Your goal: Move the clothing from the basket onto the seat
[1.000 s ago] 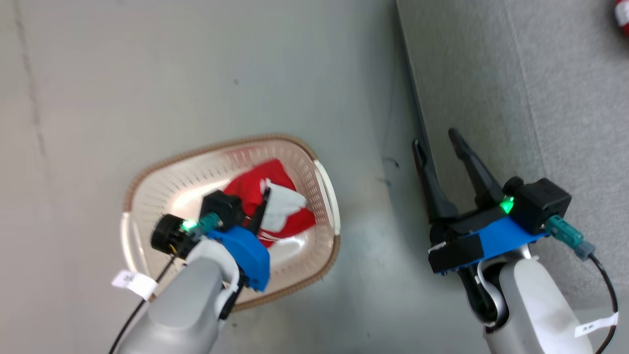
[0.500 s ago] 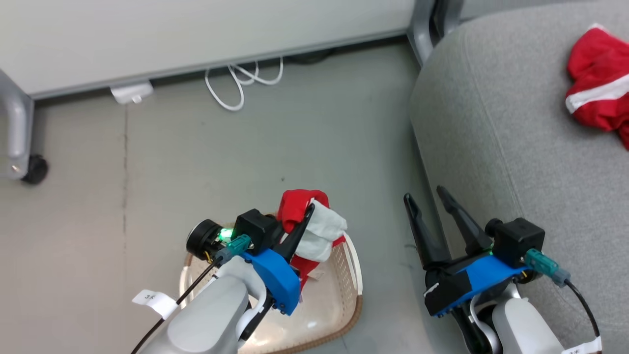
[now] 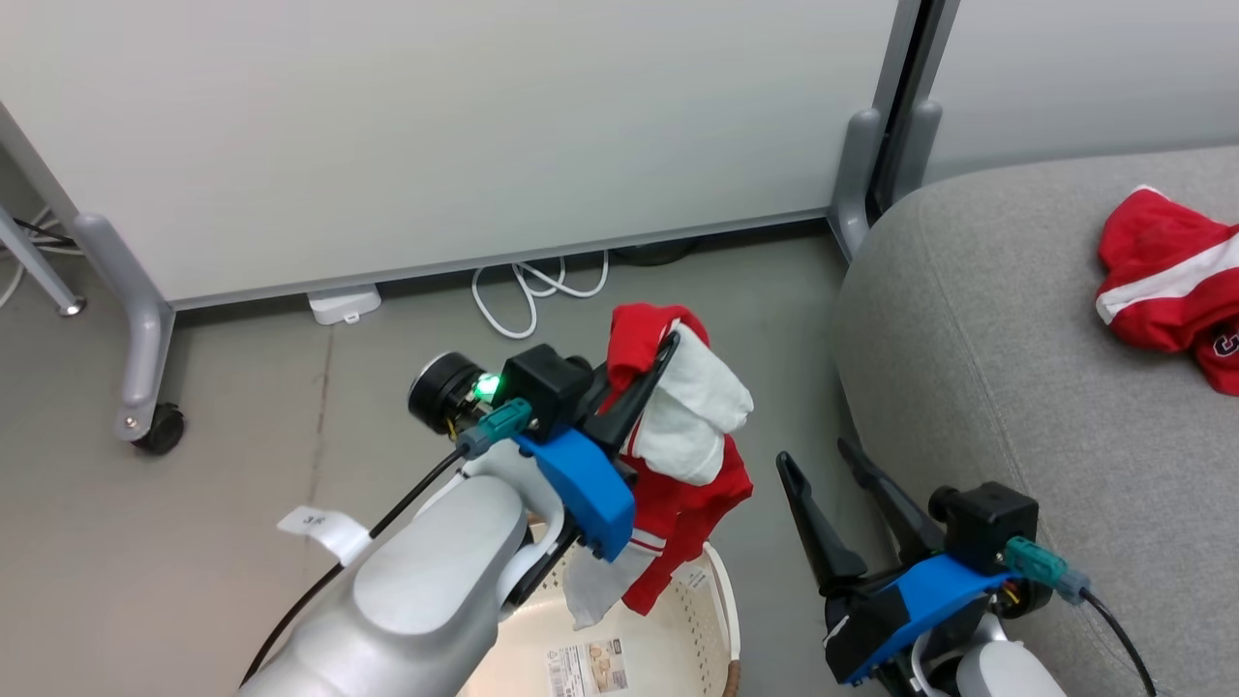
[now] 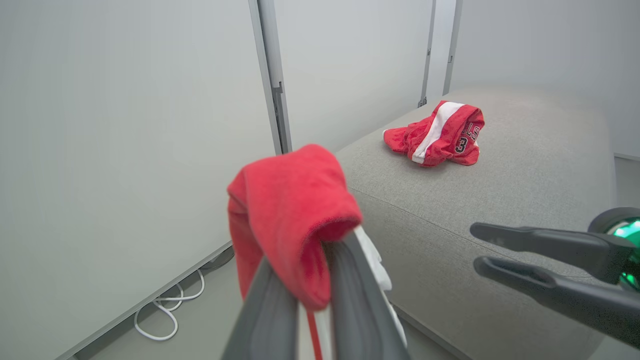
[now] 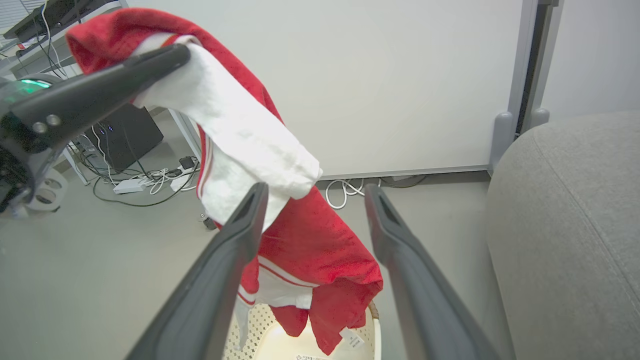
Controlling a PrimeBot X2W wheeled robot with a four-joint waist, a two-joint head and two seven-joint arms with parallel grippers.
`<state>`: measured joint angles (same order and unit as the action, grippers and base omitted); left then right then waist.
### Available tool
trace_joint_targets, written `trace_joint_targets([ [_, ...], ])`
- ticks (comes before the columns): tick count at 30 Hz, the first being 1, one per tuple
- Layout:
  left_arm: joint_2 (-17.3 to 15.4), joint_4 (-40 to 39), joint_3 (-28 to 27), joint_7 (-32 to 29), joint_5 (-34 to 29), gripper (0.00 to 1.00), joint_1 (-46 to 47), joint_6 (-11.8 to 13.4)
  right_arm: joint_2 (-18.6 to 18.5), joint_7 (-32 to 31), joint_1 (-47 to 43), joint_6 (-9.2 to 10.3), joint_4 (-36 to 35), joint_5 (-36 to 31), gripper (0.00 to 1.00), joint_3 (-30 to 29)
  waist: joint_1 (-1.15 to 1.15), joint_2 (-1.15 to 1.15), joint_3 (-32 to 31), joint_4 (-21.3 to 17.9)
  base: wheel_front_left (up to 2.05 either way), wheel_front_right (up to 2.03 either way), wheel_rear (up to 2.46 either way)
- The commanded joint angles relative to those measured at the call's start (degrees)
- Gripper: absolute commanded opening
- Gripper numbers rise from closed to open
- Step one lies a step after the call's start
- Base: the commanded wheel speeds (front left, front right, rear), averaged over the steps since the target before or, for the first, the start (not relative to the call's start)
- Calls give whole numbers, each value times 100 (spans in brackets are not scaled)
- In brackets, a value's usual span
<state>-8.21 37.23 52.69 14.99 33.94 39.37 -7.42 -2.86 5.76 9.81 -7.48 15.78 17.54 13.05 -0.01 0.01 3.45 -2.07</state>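
In the head view, the left gripper [image 3: 664, 345] is pinched narrow on a red and white garment [image 3: 689, 426]. The garment hangs from the fingertips above the basket [image 3: 724, 620], its lower end dangling over the basket's far rim. Whether it touches the rim cannot be told. The basket stands on the floor [image 3: 242, 484] close to the front of the seat [image 3: 1016, 368], and a label sticker [image 3: 581, 666] shows on its bare bottom. The right gripper [image 3: 813, 455] is between the basket and the seat, spread wide and holding nothing. A second garment [image 3: 1157, 281], red with a white stripe, lies on the seat, well apart from both grippers. A white cable [image 3: 528, 295] lies on the floor at the foot of a pale partition [image 3: 436, 126].

In the left wrist view, the two fingers [image 4: 270, 310] stand close together, and a red fold of the garment bulges over their tips. Beyond them the second garment rests on top of the seat, with a dark print beside its stripe. The right gripper reaches in from the right edge, spread apart.

In the right wrist view, that gripper's own fingers [image 5: 235, 250] stand wide with nothing gripped. At upper left the left gripper holds the garment by its top. A white panel drapes down, and the red part hangs over the basket, with a small white tag [image 5: 352, 340] at the hem. The seat fills the right side.
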Motion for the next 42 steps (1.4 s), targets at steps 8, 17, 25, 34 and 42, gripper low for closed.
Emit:
trace_joint_targets([
  [8,103,-40,304,25,222,0,564,-8,-6,-61,-114,-3,78,114,100,197,1,-1,-272,68,0,0,0],
  [17,143,27,503,27,421,0,693,-8,-6,-97,-115,-3,90,103,100,201,1,-1,-337,88,0,0,0],
  [25,158,-18,528,28,468,0,744,-8,-6,-204,162,-3,118,240,100,377,1,-1,-254,84,0,0,0],
  [34,227,-123,645,28,473,0,812,-8,-6,-340,923,-3,641,736,100,717,1,-1,-133,176,0,0,0],
  [42,265,-186,753,28,519,0,854,-8,-6,-184,1599,-3,1269,963,100,940,1,-1,-62,232,0,0,0],
])
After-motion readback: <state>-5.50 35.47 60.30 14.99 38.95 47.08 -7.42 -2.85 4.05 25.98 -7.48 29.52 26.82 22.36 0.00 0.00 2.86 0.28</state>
